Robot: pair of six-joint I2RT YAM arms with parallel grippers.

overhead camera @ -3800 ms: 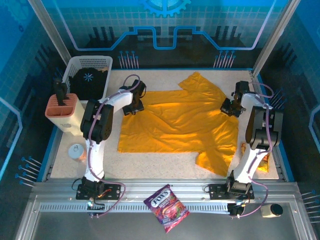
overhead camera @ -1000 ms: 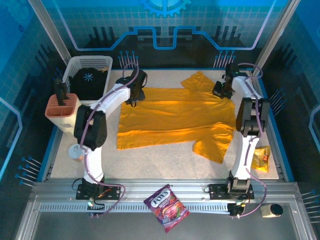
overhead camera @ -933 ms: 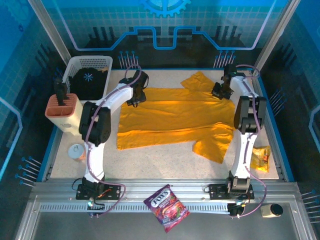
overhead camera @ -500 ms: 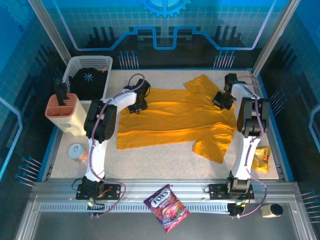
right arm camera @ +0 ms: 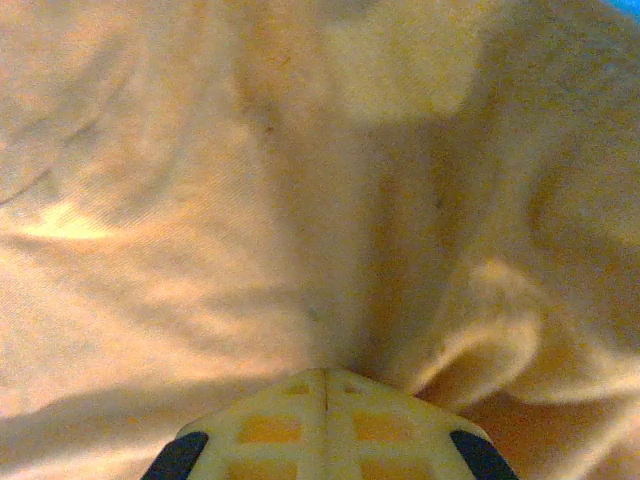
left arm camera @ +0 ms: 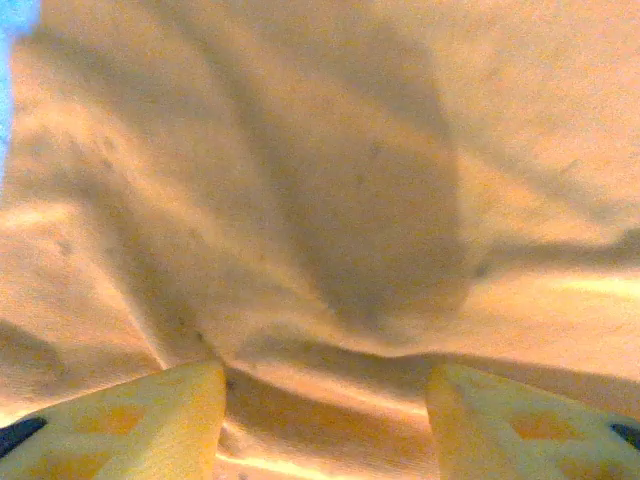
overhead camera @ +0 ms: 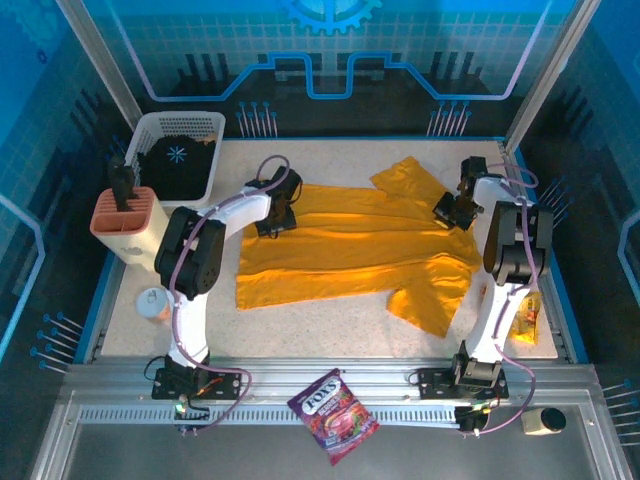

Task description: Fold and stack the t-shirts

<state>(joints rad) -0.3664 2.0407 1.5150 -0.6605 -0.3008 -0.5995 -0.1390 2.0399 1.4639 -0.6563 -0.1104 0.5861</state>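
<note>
Straddling the t-shirt [overhead camera: 350,245] on the left, pinching it on the right

At the far left edge of the table [overhead camera: 300,325] stands a salmon-coloured holder [overhead camera: 125,220] with a dark tool upright in it. Behind it is a white basket [overhead camera: 182,120] with something dark inside. A small round cup [overhead camera: 152,300] sits nearer the arms' bases.

The left gripper [overhead camera: 275,212] is down at the far-left corner of the golden-yellow t-shirt. In the left wrist view its fingers [left arm camera: 150,420] stand well apart. A low ridge of the t-shirt [left arm camera: 350,200] runs across the gap between them. Creases gather at the inner edge of one finger, but the cloth is not clamped.

The t-shirt lies spread across the middle of the table, mostly flat with long soft wrinkles running left to right. Its straight edge is toward the left. One sleeve points to the far side and the other hangs toward the near side on the right. A purple candy bag [overhead camera: 333,402] lies on the metal rail between the two arm bases, well apart from the cloth.

The right gripper [overhead camera: 452,212] sits at the far-right edge of the shirt, just beside the far sleeve. In the right wrist view its fingers [right arm camera: 260,430] are pressed together with no gap. Folds of the t-shirt [right arm camera: 200,200] draw in to the tip, and a small loop of cloth puckers up right beside it, so a pinch of fabric is held there.

Near the right arm's lower link a yellow packet [overhead camera: 525,315] lies on the table at its right edge.
</note>
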